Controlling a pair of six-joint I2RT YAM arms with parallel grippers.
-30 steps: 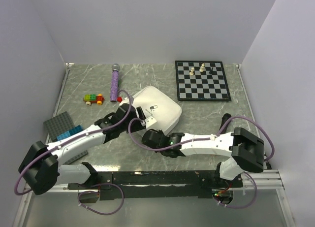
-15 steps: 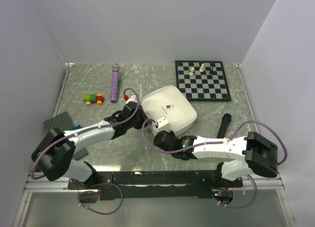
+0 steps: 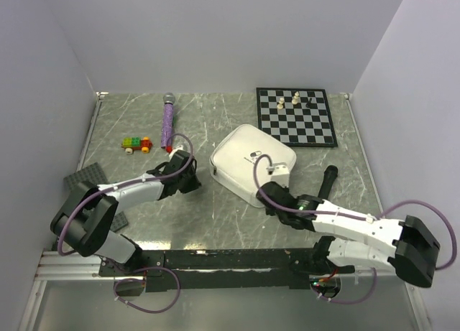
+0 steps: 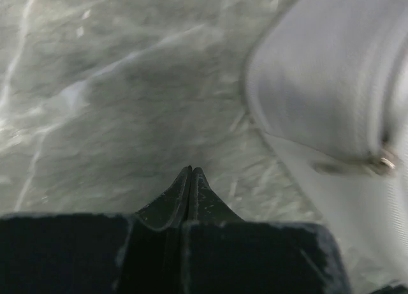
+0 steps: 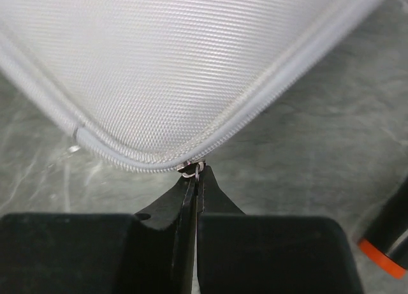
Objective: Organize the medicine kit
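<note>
White rounded-square woven-fabric medicine kit [image 3: 244, 159], lid down, dark pill logo up, lies just near-left of black-and-white chessboard [image 3: 296, 117]. Its metal zip pull [image 5: 191, 168] is pinched by right gripper [image 5: 196, 175]. Further left of chessboard: left gripper [image 4: 191, 171], fingers pressed together, empty.

We see the medicine kit [image 3: 251, 161] with its lid down.
White rounded-square soft case, small dark logo on top, lying flat and turned cornerwise, just right of the frame's centre.
</note>
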